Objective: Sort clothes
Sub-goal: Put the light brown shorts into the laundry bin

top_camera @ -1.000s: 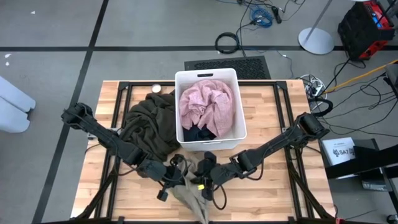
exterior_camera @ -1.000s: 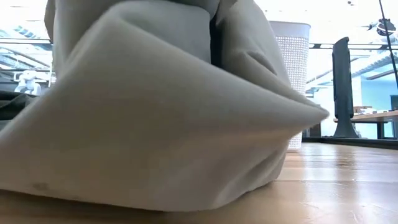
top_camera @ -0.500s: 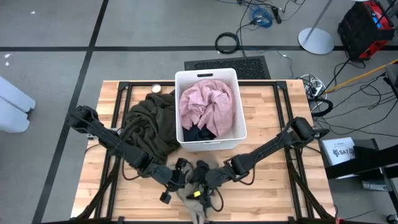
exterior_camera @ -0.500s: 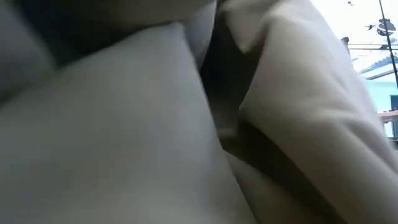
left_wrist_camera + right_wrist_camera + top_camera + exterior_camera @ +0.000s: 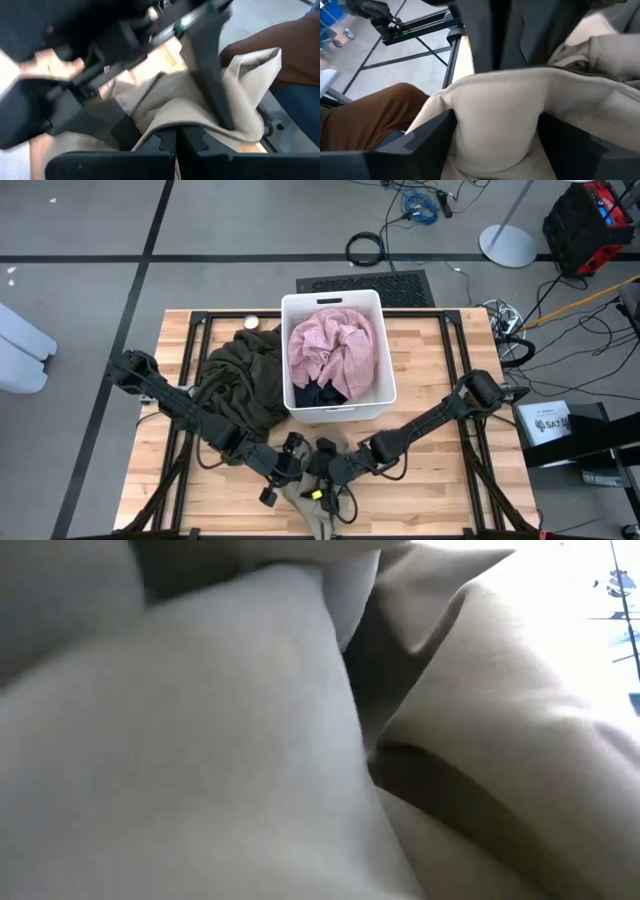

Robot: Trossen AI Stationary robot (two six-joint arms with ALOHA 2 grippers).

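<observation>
The beige garment (image 5: 312,512) lies bunched at the table's near middle and fills the low view (image 5: 250,740). My left gripper (image 5: 287,470) is shut on it from the left (image 5: 176,136). My right gripper (image 5: 323,470) meets it from the right, open, its fingers wide apart on either side of a fold (image 5: 495,145). A pale pink garment (image 5: 332,345) and a dark one (image 5: 318,393) lie in the white bin (image 5: 385,370). The dark olive garment (image 5: 240,380) is heaped on the table left of the bin. My left gripper pinches a fold of the beige garment (image 5: 172,122) between its two shut fingers, slanting down from the table's left. The cloth spreads slack beyond the fingers, its lower part on the table. My right gripper has a thick beige fold (image 5: 495,100) between its open fingers (image 5: 432,137), slanting down from the right. The cloth lies against their inner sides, unpinched.
The bin stands at the far middle of the table, just beyond both grippers. A small round white object (image 5: 251,322) sits at the far left by the olive heap. Bare wood (image 5: 440,480) shows right of the arms. Black frame rails run along the table's sides.
Both grippers have sunk a little toward the table's near edge, the right one more. The beige garment has come down with them and toward the near edge. It stood tent-like with the bin showing behind it and now fills the low view.
</observation>
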